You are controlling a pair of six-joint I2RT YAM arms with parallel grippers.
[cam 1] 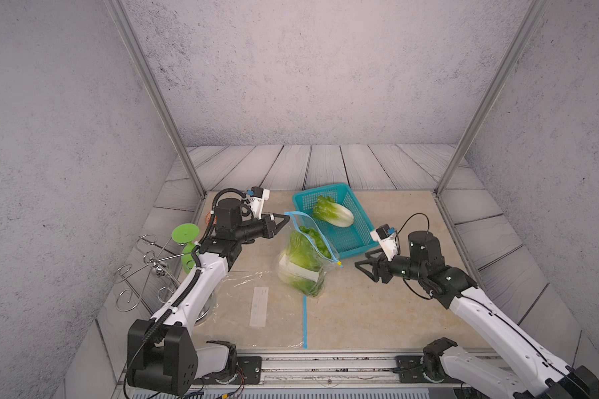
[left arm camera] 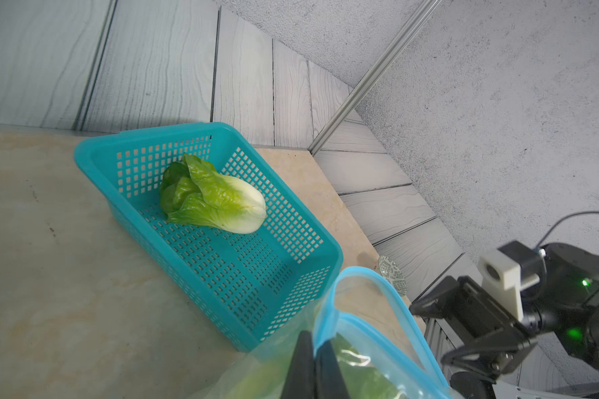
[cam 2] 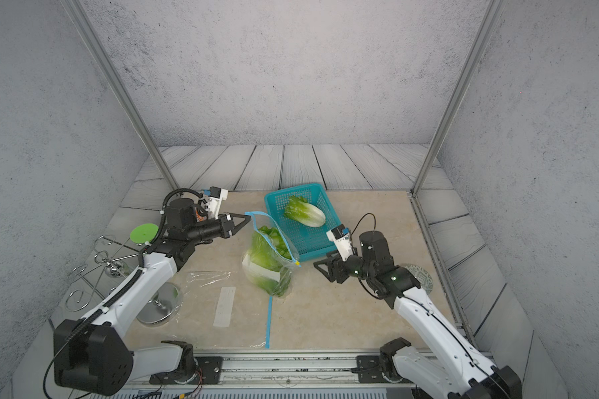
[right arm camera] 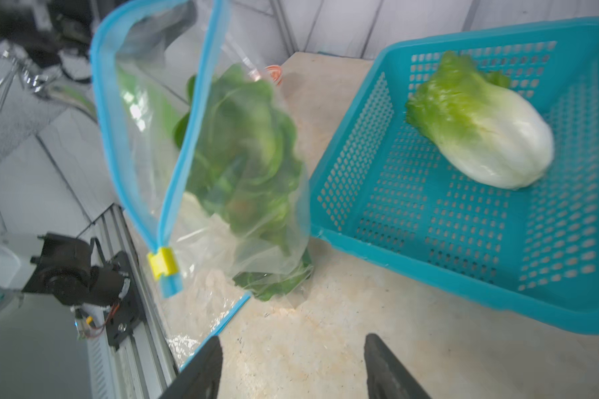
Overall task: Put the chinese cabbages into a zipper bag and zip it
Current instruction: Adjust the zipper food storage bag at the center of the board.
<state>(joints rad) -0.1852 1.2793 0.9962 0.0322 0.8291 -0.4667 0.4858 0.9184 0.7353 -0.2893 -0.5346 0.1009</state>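
Jaws, left: pressed together on the blue zipper rim [left arm camera: 327,312] of the zipper bag [cam 1: 303,266], holding its mouth up just left of the teal basket [cam 1: 358,249].
Jaws, right: apart and empty, just in front of the basket, close to the bag's yellow slider [right arm camera: 161,262].
Bagged cabbages [cam 1: 300,257]: 2 heads, as far as I can tell, packed close in the bag, which rests on the bench [cam 1: 377,311] against the basket's left front corner.
Loose cabbage [cam 1: 333,211]: 1 head on its side inside the basket, toward its far end.
Handling: probably light. The white ribbed base looks firm, while the crinkled leaves would bruise or tear under a pinch.
Hold: across the pale lower body, taken from above, not by the leaf tips.
Bag film: thin, slick and floppy. With only 1 corner held, the mouth may sag narrow.
Zip: not yet done.
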